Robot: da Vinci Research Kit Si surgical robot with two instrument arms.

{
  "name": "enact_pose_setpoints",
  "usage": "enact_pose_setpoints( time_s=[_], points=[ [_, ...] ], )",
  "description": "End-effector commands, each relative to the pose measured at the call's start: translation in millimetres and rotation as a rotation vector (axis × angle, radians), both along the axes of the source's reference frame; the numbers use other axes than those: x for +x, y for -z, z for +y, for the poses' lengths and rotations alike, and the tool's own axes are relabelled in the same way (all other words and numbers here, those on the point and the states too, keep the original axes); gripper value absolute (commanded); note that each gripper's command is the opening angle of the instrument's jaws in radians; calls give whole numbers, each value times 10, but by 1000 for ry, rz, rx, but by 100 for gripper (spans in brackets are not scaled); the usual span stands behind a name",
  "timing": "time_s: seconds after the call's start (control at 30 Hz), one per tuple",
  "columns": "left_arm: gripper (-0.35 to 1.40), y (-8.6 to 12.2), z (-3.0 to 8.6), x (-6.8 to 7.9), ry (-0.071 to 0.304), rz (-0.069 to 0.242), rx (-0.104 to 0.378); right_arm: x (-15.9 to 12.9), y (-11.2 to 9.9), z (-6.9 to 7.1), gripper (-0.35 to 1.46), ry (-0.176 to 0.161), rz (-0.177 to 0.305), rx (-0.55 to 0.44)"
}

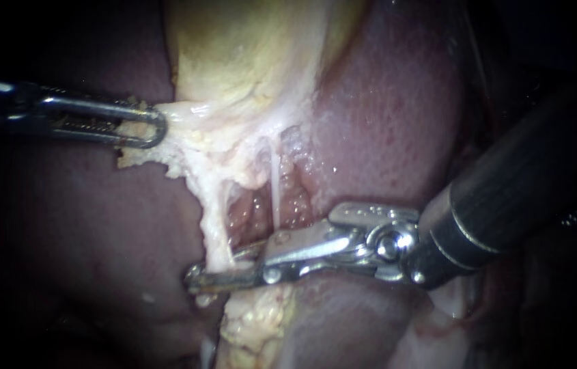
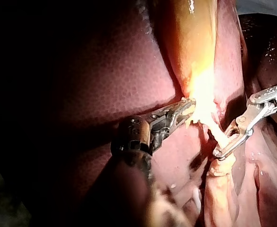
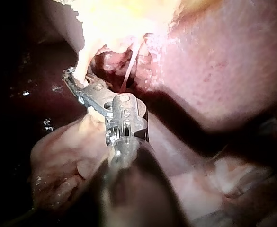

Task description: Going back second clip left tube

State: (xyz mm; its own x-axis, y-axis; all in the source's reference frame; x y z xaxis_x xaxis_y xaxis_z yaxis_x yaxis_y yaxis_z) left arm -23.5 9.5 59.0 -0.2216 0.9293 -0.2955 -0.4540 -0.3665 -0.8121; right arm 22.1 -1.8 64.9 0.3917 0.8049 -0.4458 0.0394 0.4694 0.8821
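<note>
The left tube (image 1: 214, 219) is a pale strand running down from the gallbladder (image 1: 233, 48) to the jaws of my right instrument (image 1: 214, 272). Those jaws stand open, one on each side of the tube's lower end, with a narrow gap between them. I cannot make out a clip on the tube. The thinner right tube (image 1: 274, 188) hangs just beside it. My left instrument (image 1: 151, 128) is shut on the pale edge of the gallbladder. In the left wrist view my left instrument (image 2: 185, 106) bites the bright tissue, and my right instrument (image 2: 223, 146) frames the strand.
Dark red liver (image 1: 384, 116) lies on both sides of the dissected gap. Pale fatty tissue (image 1: 254, 321) sits below my right instrument's jaws. In the right wrist view my right instrument (image 3: 74, 80) reaches beside the thin right tube (image 3: 129, 75).
</note>
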Motion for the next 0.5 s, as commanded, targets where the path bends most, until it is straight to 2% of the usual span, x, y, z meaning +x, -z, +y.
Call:
enact_pose_setpoints(
  time_s=[0.03,0.1,0.13,0.2,0.23,0.27,0.4,0.5],
  points=[
    [-35,0,0,0,0,0,0,0,-1,0,-35,0,0,0],
    [-35,0,0,0,0,0,0,0,-3,0,-35,3,1,0],
    [-35,0,0,0,0,0,0,0,-4,-1,-21,15,4,2],
    [-35,0,0,0,0,0,0,1,-9,-6,15,23,56,-78],
    [-35,0,0,0,0,0,0,2,-11,-7,32,16,77,-92],
    [-35,0,0,0,0,0,0,4,-14,-8,40,5,91,-90],
    [-35,0,0,0,0,0,0,11,-24,-7,48,-31,134,-90],
    [-35,0,0,0,0,0,0,14,-35,-1,49,-62,135,-182]
  ],
)
